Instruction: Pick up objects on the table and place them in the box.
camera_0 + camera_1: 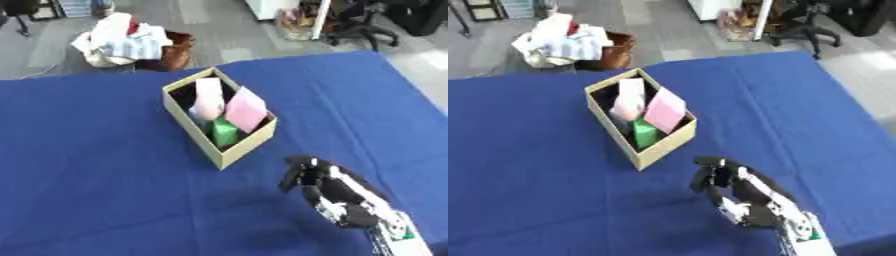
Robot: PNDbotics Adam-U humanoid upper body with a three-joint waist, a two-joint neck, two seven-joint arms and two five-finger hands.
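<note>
Holding nothing, two pink packets in the box.

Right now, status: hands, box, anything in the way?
Right hand curled, holding nothing, near the box. Left hand not in view. Box holds pink items and a green item. Nothing between.

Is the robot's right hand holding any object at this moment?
No. The right hand hangs over the bare blue table with curled, empty fingers, while the pink items sit inside the box.

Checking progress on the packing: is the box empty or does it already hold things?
Holding things: the open-topped box contains two pink items and a green one.
</note>
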